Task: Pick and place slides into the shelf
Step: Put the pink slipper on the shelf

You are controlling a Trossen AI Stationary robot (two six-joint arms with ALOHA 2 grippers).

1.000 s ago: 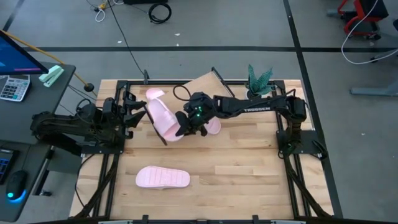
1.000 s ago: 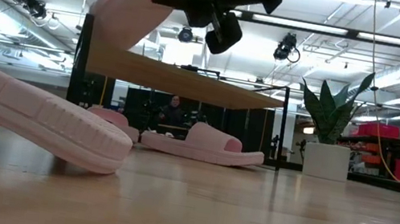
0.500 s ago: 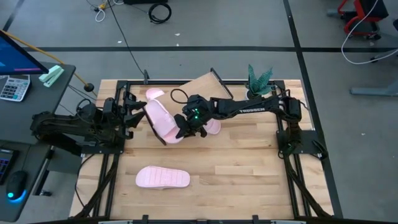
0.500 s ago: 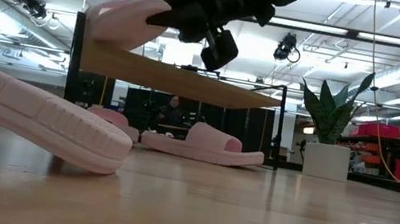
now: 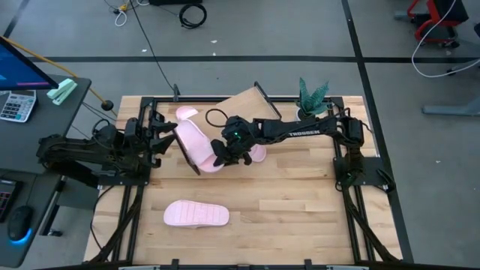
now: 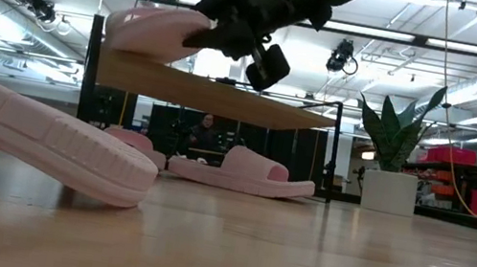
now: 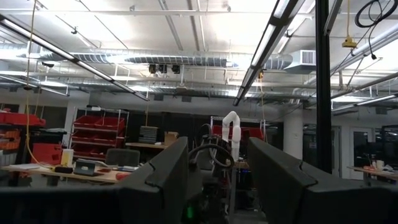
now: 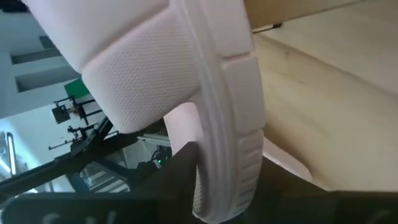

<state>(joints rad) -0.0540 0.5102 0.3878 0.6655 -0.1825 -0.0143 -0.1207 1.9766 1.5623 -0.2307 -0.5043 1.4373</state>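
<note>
Right end effector (image 5: pixel 223 154) (arm lettered TROSSEN) at slide (image 5: pixel 196 145).

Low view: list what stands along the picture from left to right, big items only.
Near slide's sole → slide on the shelf top → right gripper → slide under the shelf → potted plant.

"TROSSEN" in white letters, on the right arm (image 5: pixel 300 132)
</note>
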